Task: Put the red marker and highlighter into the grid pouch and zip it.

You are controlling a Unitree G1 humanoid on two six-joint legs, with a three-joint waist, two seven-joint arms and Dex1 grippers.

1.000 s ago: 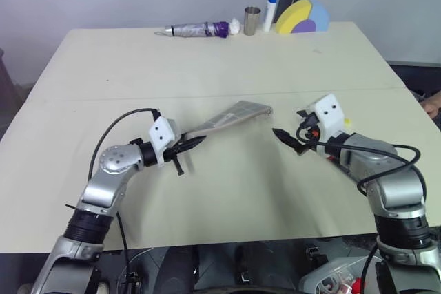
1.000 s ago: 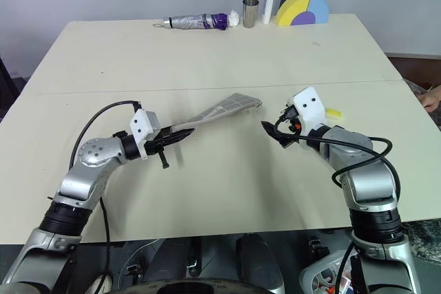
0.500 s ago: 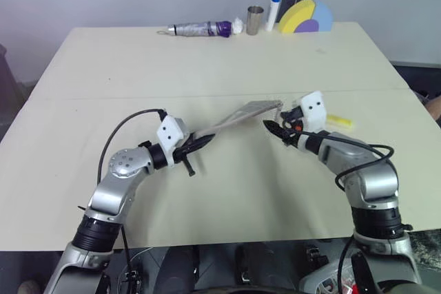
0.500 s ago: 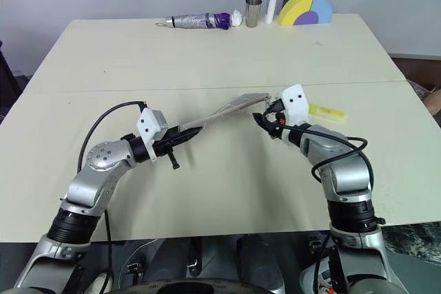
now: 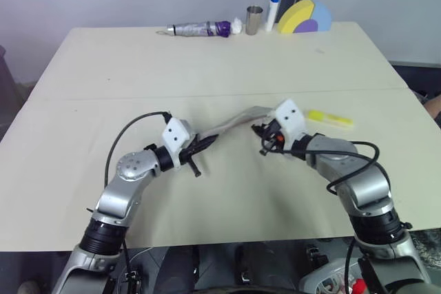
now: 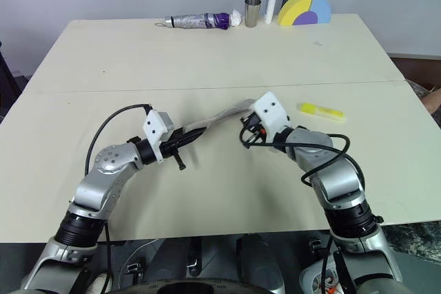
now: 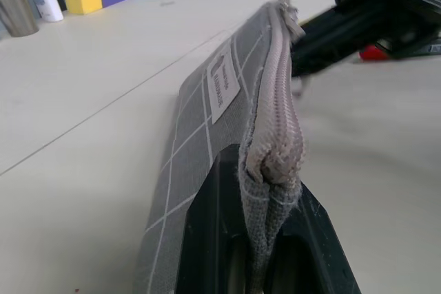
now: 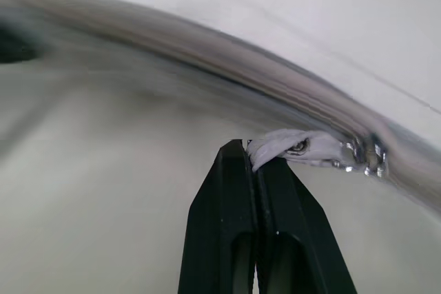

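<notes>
The left gripper (image 7: 265,239) is clamped on one end of the grid pouch (image 6: 213,119), holding it off the table (image 6: 207,53). The right gripper (image 8: 256,170) has pinched together on the zipper pull cord (image 8: 289,147) at the far end. The highlighter (image 6: 320,110) lies on the table, well apart, so it is not packed. The red marker may be inside; that cannot be told.

The grid pouch (image 7: 207,142) is matt woven grey cloth with a ribbed fabric zipper band and a small metal slider, while the table (image 5: 207,60) beneath it looks smooth and matt, and the highlighter (image 6: 320,110) beside it glossy plastic.
</notes>
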